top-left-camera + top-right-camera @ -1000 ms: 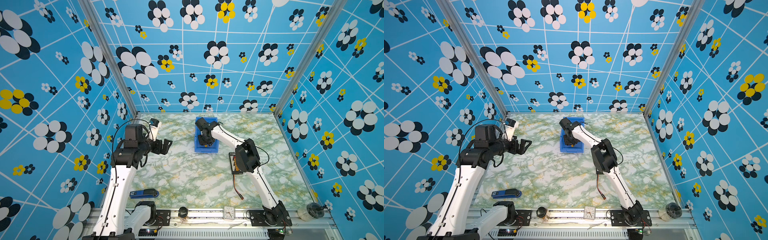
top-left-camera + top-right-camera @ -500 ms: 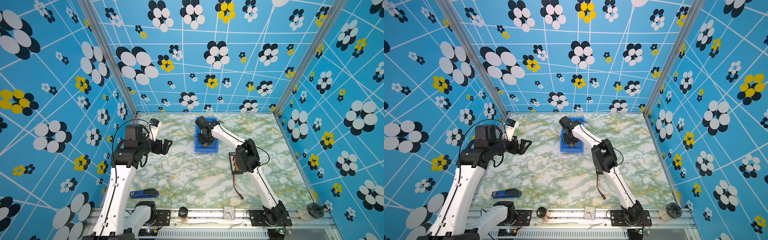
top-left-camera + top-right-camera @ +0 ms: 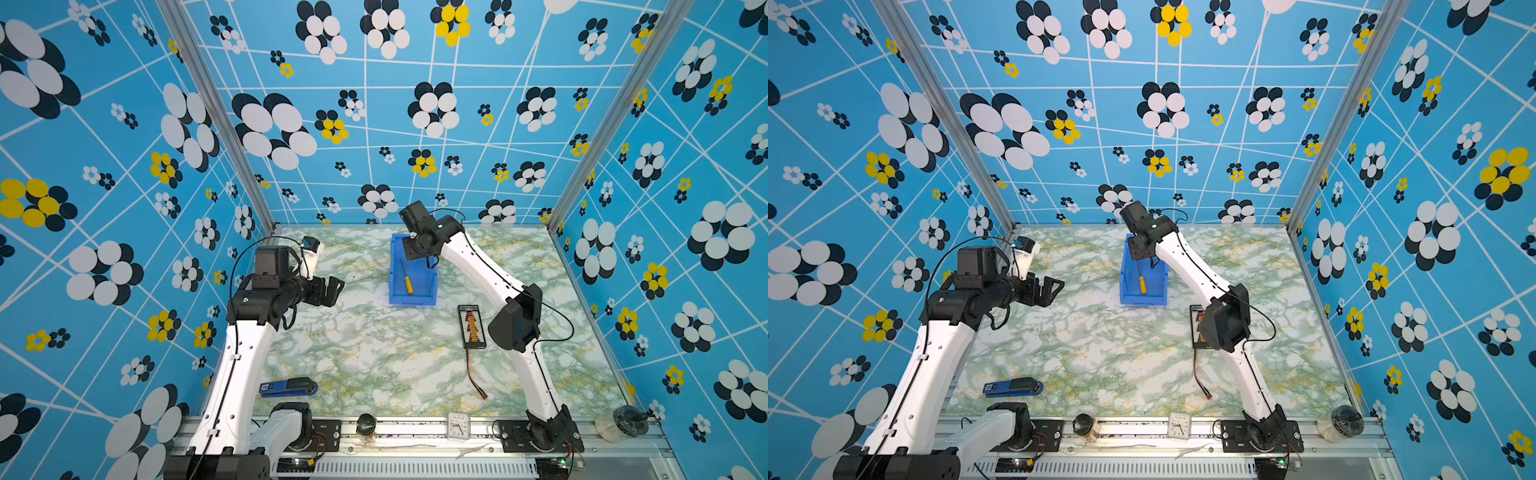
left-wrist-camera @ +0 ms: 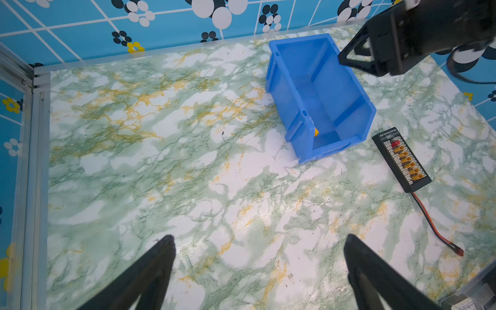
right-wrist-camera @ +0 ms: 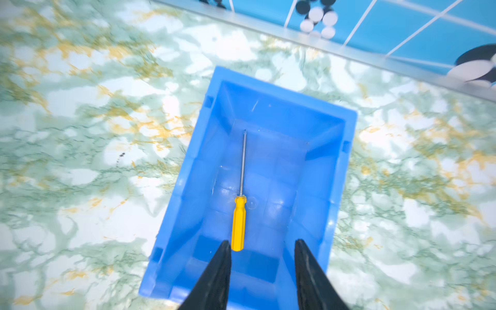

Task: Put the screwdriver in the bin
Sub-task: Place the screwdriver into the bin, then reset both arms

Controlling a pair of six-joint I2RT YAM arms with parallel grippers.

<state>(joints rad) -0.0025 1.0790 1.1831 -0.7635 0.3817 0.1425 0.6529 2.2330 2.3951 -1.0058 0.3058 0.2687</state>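
Over the bin, my right hand hangs with its jaws parted and nothing between them, so no grip is on. Just past the fingertips the screwdriver lies flat on the floor of the bin, clear of both side walls. Its yellow handle points toward the low front lip and the shaft tip toward the tall back wall. Both top views agree: the screwdriver is wholly inside, with no part over the rim. From the left wrist, only the end of the yellow handle shows past the bin's near wall.

Further out, my left hand is spread wide and empty, held above the bare desk, well apart from the bin. A black connector board with a red-black lead lies on the desk near the bin's front corner. A stapler sits near the front edge. Neither belongs to the task.

Status, my judgement: placement looks done. What remains is lifting the right arm clear without catching the bin wall or shifting the bin, then parking it.
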